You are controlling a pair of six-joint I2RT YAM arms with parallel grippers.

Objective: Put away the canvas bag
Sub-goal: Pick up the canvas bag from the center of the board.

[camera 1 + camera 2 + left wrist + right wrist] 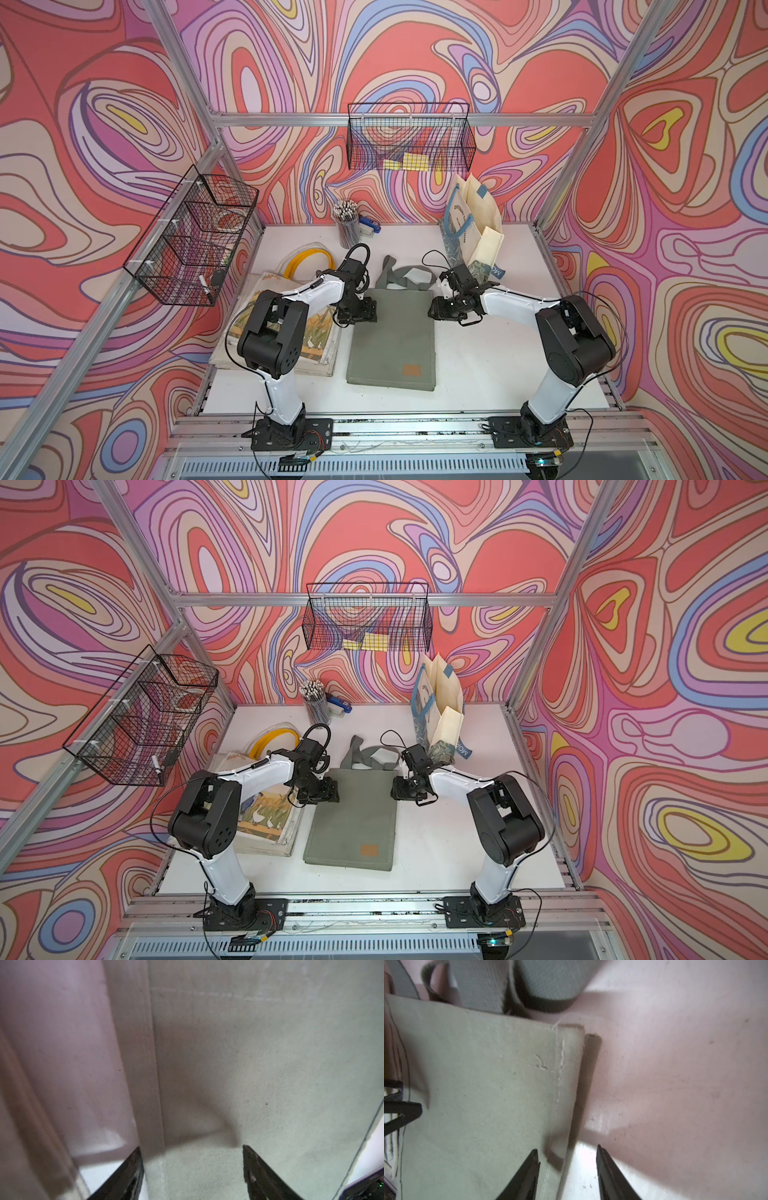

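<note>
In both top views the canvas bag [392, 336] [351, 816] lay flat on the table [478, 365], between the left gripper [368, 311] and the right gripper [434, 309]; nothing was put away yet. In the left wrist view, that claw [191, 1147] stood apart and empty over the bag's seam. In the right wrist view, that claw [568, 1148] stood apart and empty, straddling the bag's edge.

Both top views looking steeply down, sharing the whole tabletop [490, 374], each wrist view peering closely at a canvas bag [477, 1095] edge.
</note>
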